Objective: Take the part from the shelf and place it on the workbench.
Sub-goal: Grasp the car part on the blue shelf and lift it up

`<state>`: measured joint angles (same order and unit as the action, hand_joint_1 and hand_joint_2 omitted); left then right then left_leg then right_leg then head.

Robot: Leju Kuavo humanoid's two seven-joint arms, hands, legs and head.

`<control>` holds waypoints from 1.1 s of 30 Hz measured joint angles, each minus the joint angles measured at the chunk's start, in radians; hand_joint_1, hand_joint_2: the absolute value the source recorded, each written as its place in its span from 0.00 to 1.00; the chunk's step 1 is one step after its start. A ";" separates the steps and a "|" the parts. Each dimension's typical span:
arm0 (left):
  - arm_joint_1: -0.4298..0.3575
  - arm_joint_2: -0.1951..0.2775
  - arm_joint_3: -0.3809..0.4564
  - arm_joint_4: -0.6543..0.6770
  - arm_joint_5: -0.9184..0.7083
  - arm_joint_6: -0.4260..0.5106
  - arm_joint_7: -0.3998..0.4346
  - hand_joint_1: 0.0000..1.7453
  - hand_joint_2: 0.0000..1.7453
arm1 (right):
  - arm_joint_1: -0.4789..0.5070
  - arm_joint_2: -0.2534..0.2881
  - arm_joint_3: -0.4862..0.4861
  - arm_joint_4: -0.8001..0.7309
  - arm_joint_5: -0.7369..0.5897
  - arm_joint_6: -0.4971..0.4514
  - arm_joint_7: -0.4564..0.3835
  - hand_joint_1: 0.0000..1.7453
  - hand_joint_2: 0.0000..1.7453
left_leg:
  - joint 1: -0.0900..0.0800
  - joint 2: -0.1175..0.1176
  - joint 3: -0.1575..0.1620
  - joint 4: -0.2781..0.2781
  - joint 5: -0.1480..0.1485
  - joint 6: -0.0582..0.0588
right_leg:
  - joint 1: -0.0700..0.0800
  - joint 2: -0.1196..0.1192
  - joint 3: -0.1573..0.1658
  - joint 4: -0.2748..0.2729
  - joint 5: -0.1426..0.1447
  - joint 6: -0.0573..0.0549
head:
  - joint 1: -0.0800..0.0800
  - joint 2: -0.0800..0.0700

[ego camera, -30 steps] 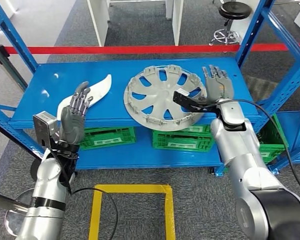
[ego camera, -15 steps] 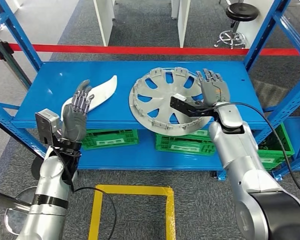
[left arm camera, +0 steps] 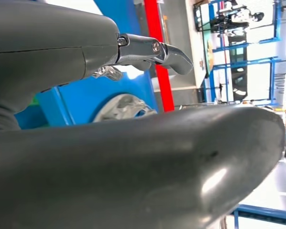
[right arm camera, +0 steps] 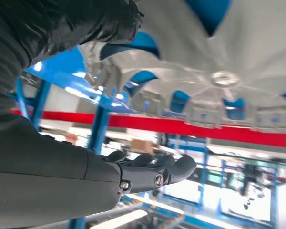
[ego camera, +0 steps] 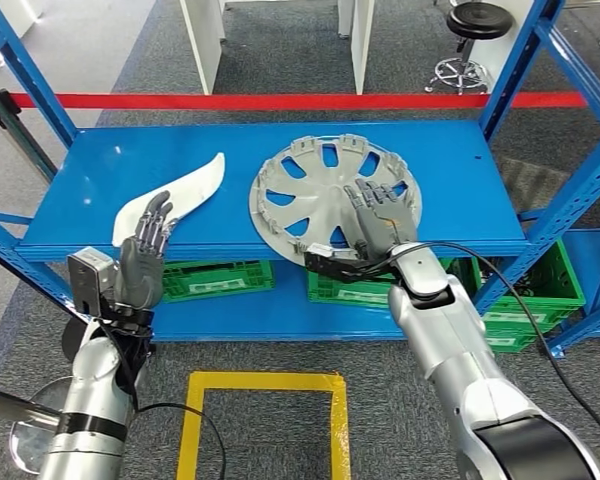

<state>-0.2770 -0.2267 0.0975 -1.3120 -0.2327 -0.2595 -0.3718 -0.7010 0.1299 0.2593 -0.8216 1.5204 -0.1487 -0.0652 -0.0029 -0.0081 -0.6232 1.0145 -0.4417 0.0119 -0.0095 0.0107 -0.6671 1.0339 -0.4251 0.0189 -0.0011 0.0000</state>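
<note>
Right hand [ego camera: 378, 215] moved left over wheel cover [ego camera: 312, 195], fingers open; left hand [ego camera: 144, 255] lowered, fingers open.

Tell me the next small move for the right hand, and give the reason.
Probably lower the right hand onto the hubcap's near edge and close the fingers. The hand hovers open above the rim, holding nothing, and the hubcap lies flat on the blue shelf, overhanging its front edge.

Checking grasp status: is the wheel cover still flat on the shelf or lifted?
Flat. The wheel cover lies on the blue shelf, near edge overhanging; the right hand is over it with fingers spread, not gripping.
</note>
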 joint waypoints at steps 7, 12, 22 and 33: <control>0.042 0.002 0.002 0.018 0.017 -0.016 -0.017 0.00 0.00 | 0.047 0.024 0.045 -0.106 -0.083 0.033 -0.062 0.00 1.00 | -0.002 0.000 0.000 0.002 0.000 -0.001 | -0.002 -0.001 0.002 -0.001 0.001 0.001 | 0.000 0.000; 0.048 0.002 0.002 0.050 0.012 -0.008 -0.026 0.00 0.00 | 0.057 0.034 0.074 -0.123 -0.112 0.044 -0.060 0.00 1.00 | -0.003 0.000 0.000 0.003 0.000 -0.001 | -0.003 -0.002 0.003 -0.001 0.002 0.002 | 0.000 0.000; 0.048 0.003 0.005 0.065 0.005 -0.009 -0.034 0.00 0.00 | 0.059 0.035 0.081 -0.043 -0.210 0.048 -0.061 0.00 1.00 | -0.003 0.000 0.000 0.004 0.000 -0.001 | -0.004 -0.003 0.004 -0.002 0.002 0.002 | 0.000 0.000; 0.048 0.008 0.008 0.066 0.010 -0.013 -0.036 0.00 0.00 | 0.055 0.035 0.070 0.061 -0.219 0.043 -0.049 0.00 1.00 | -0.003 0.000 0.000 0.004 0.000 -0.001 | -0.003 -0.002 0.003 -0.002 0.002 0.002 | 0.000 0.000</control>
<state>-0.2292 -0.2187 0.1052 -1.2460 -0.2226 -0.2725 -0.4078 -0.6458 0.1648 0.3291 -0.7608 1.3014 -0.1058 -0.1145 -0.0060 -0.0084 -0.6231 1.0186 -0.4416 0.0112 -0.0128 0.0083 -0.6636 1.0323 -0.4231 0.0209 -0.0011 0.0000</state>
